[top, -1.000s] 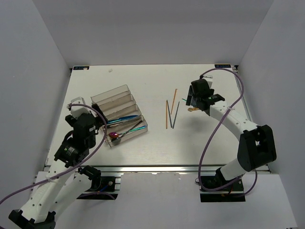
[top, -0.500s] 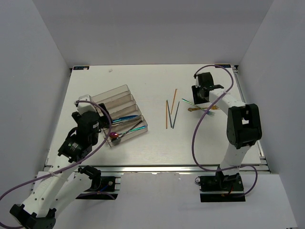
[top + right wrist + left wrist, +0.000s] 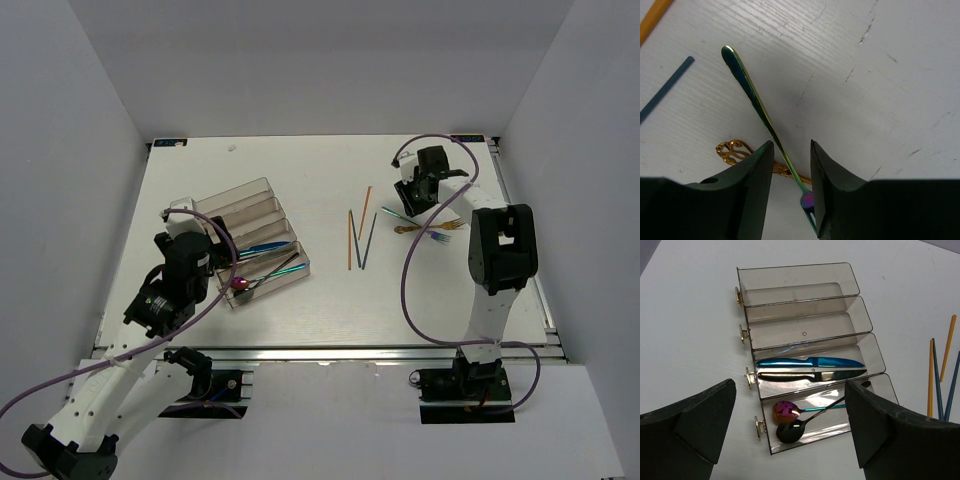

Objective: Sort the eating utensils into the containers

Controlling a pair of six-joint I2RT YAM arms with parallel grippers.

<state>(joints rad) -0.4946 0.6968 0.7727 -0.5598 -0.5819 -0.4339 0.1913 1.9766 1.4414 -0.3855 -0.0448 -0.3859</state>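
1. The iridescent fork (image 3: 747, 85) lies flat on the worktop (image 3: 300, 170) at the far right. Its handle crosses over the gold utensil (image 3: 732, 149).
2. The right gripper (image 3: 790, 150) is positioned over this fork. Its fingers are set a narrow gap apart and straddle the handle. Bare worktop shows on both sides of the handle, and it cannot be determined whether either pad touches it.
3. Two orange chopsticks (image 3: 930, 380) and two blue chopsticks (image 3: 952, 385) lie loose on the worktop, between the fork and the organiser tray (image 3: 795, 292). They form a close group and are well apart from the tray.
4. The organiser tray sits on the left half of the worktop, set at an angle. The left wrist view shows four of its long compartments.
5. The nearest compartment holds a purple spoon (image 3: 784, 411) and a black spoon (image 3: 790, 431), bowls side by side.
6. The next compartment holds a blue knife (image 3: 810, 361) and a black knife (image 3: 810, 375), lying parallel.
7. No utensils are visible in the two farther compartments.
8. The left gripper (image 3: 790, 385) hangs above the near end of the tray. Its fingers are spread wide and hold nothing.
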